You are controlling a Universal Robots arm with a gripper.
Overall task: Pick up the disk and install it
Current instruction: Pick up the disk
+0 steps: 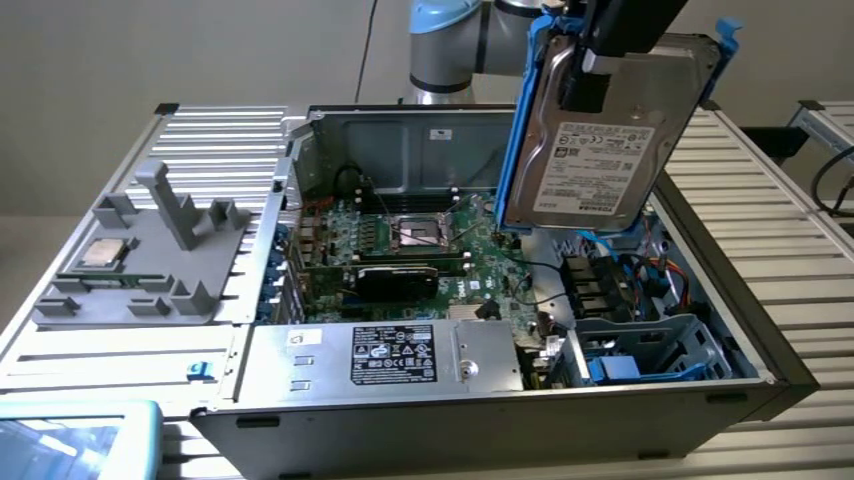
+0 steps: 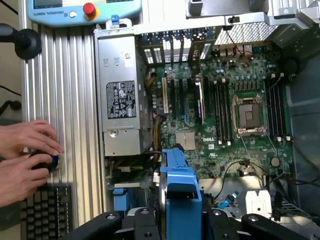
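The disk (image 1: pixel 607 150), a silver-grey hard drive with a white label in a bright blue carrier, hangs on edge and slightly tilted above the open computer case (image 1: pixel 400 130). It is over the case's side on the exterior view's right. My gripper (image 1: pixel 597 70) is shut on its upper part, and black fingers clamp the drive from both faces. In the wrist view the carrier's blue edge (image 2: pixel 179 182) runs between my gripper's (image 2: pixel 182 225) black fingers (image 2: pixel 112 222), with the motherboard (image 2: pixel 220 110) far below.
Inside the case lie a silver power supply (image 1: pixel 387 355) and a blue drive cage (image 1: pixel 654 350) near the front corner. A grey fixture tray (image 1: pixel 134 270) with a square processor chip (image 1: pixel 104 254) sits beside the case. A person's hands (image 2: pixel 25 160) rest by a keyboard (image 2: pixel 45 212). A teach pendant (image 2: pixel 75 10) lies nearby.
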